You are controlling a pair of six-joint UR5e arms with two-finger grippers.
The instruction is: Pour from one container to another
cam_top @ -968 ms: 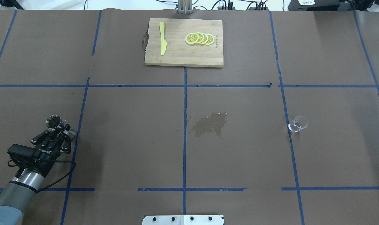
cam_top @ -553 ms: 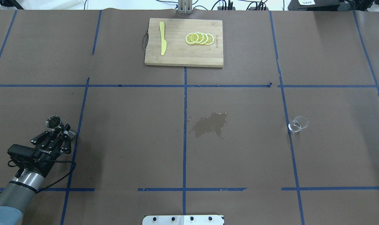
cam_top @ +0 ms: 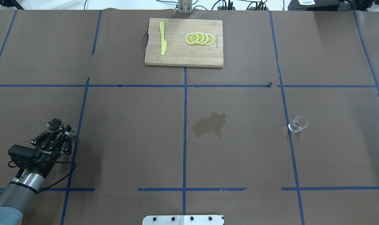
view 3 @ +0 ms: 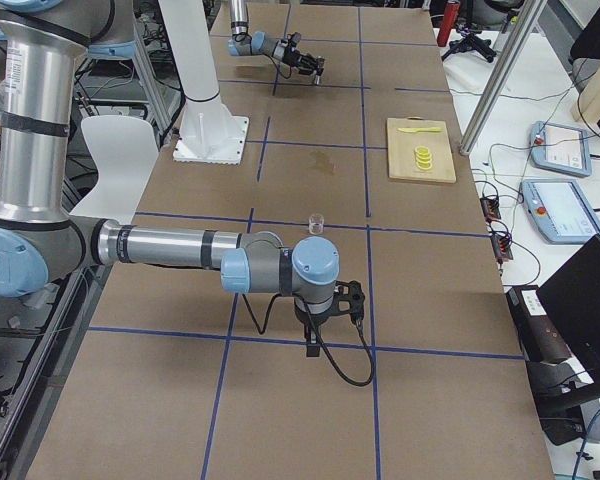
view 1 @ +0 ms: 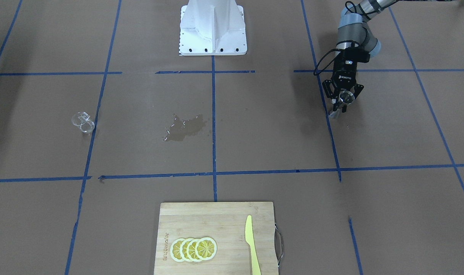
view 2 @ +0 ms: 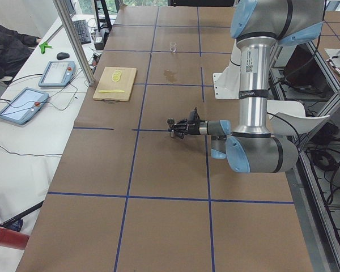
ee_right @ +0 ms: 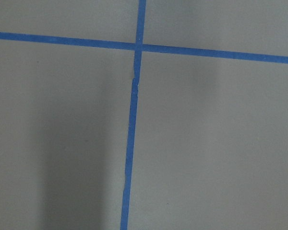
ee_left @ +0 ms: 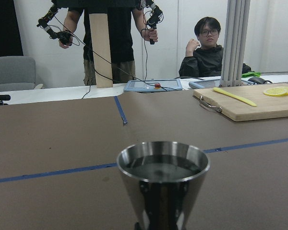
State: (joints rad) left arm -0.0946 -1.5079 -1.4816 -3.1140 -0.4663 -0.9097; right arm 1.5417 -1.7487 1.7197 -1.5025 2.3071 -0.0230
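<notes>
The steel jigger (cam_top: 55, 124) is at the table's left, and my left gripper (cam_top: 63, 130) is opening around its narrow waist. In the front-facing view the jigger (view 1: 346, 97) stands on the paper between the gripper's fingers. The left wrist view shows the jigger (ee_left: 162, 178) upright, with dark liquid near its rim. The clear glass cup (cam_top: 298, 123) stands alone far to the right, by a blue tape line, also seen as the cup (view 1: 83, 122). My right gripper (view 3: 327, 300) appears only in the exterior right view, low over the table; it is open.
A wet spill (cam_top: 209, 124) stains the brown paper at the table's middle. A wooden cutting board (cam_top: 177, 56) at the far edge carries a yellow knife (cam_top: 162, 38) and lemon slices (cam_top: 199, 38). The robot's white base (view 1: 213, 26) sits at the near edge.
The jigger in my left gripper has tipped slightly; its mouth now sits a little lower and looks smaller in the overhead view. The glass cup has not moved.
</notes>
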